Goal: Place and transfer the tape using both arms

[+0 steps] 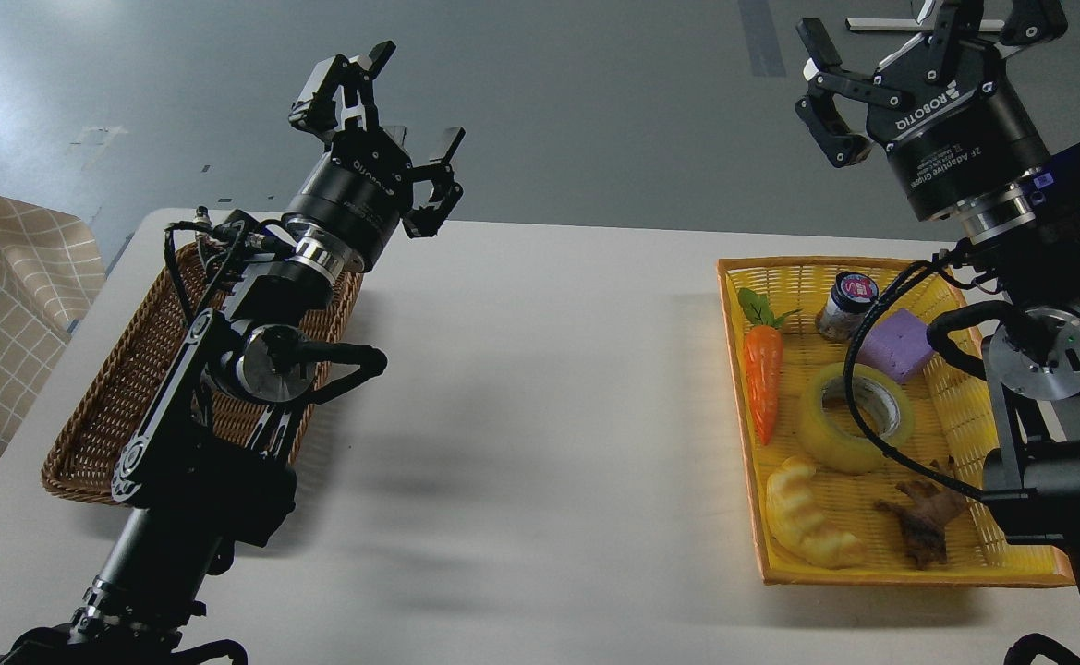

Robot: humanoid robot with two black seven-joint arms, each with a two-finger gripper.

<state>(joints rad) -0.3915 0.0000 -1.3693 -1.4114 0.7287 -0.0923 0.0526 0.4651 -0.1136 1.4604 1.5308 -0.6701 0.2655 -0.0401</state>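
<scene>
The tape (840,436), a thick translucent yellow roll with a pale core, lies flat in the middle of the yellow basket (909,576) at the right. My right gripper (918,55) is open and empty, raised high above the basket's far end, its upper finger partly cut off by the frame's top edge. A black cable of the right arm crosses in front of the tape. My left gripper (392,115) is open and empty, raised above the far end of the brown wicker basket (96,434) at the left.
The yellow basket also holds a toy carrot (763,379), a small jar (846,303), a purple block (898,344), a croissant toy (807,525) and a brown figure (923,522). The white table (540,388) lies between the baskets. A checked cloth (4,305) hangs at far left.
</scene>
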